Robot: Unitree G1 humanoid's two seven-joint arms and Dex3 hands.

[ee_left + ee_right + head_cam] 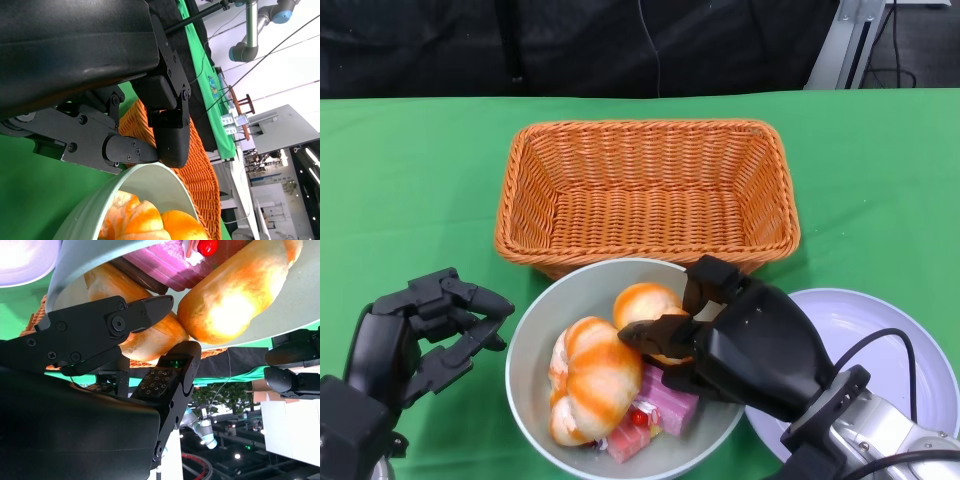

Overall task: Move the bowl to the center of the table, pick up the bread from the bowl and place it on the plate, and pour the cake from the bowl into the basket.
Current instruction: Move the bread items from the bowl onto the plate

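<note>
The pale green bowl (535,325) sits near the table's front edge, just in front of the basket (520,160). It holds a large bread bun (592,375), a smaller bun (645,303) and a pink cake slice (665,405) with a red cherry. My right hand (750,340) reaches into the bowl from the right and its fingers pinch the smaller bun (150,342) from two sides. The white plate (880,330) lies to the right, under that arm. My left hand (425,325) hovers nearly closed just left of the bowl rim (145,180), holding nothing.
The woven orange basket (195,165) has nothing in it and almost touches the bowl's far rim. Green cloth covers the table; bare cloth lies left of the basket and at the far right. A metal frame stands beyond the far right corner.
</note>
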